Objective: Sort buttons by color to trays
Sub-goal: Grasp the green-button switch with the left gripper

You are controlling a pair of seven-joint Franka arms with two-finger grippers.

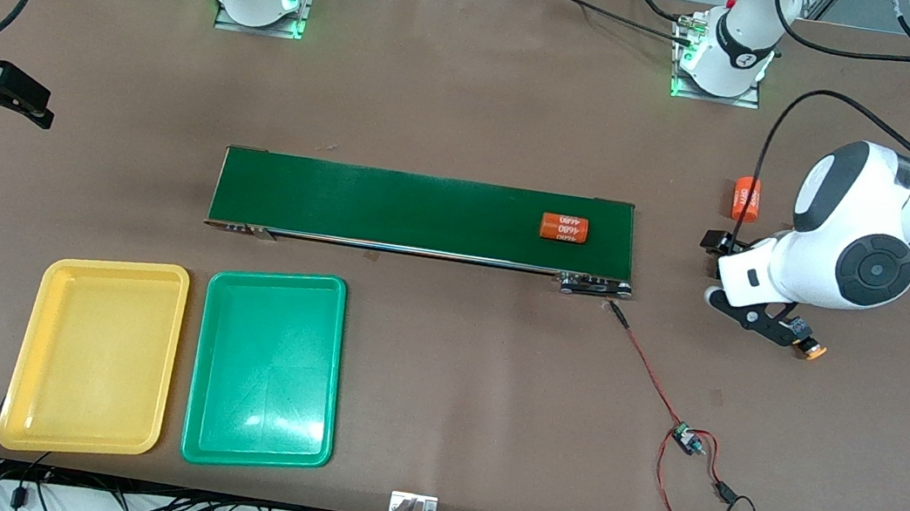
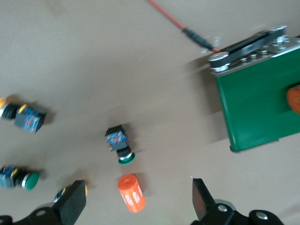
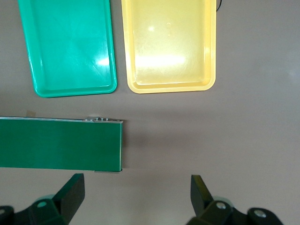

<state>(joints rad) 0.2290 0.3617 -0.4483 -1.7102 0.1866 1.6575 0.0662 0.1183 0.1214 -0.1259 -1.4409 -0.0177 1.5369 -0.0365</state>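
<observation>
Both jaws spread wide, empty; nothing sorted yet.
Left gripper [image 2: 136,201] hangs over buttons [image 2: 119,145] on the table by the belt [image 1: 425,213] end. Right gripper [image 3: 136,197] waits. Yellow tray [image 1: 39,412] and green tray [image 1: 197,441] bare; all buttons left.

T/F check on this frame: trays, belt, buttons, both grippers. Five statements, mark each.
1. Both trays hold no buttons. True: the yellow tray and the green tray are bare.
2. A green-capped button rides the belt. False: the belt carries only an orange cylinder.
3. The left gripper is open. True: it hangs over the buttons on the table at the left arm's end, above a green-capped button.
4. The right gripper holds a button. False: it is open and holds nothing.
5. The trays are stacked. False: they lie side by side.
</observation>
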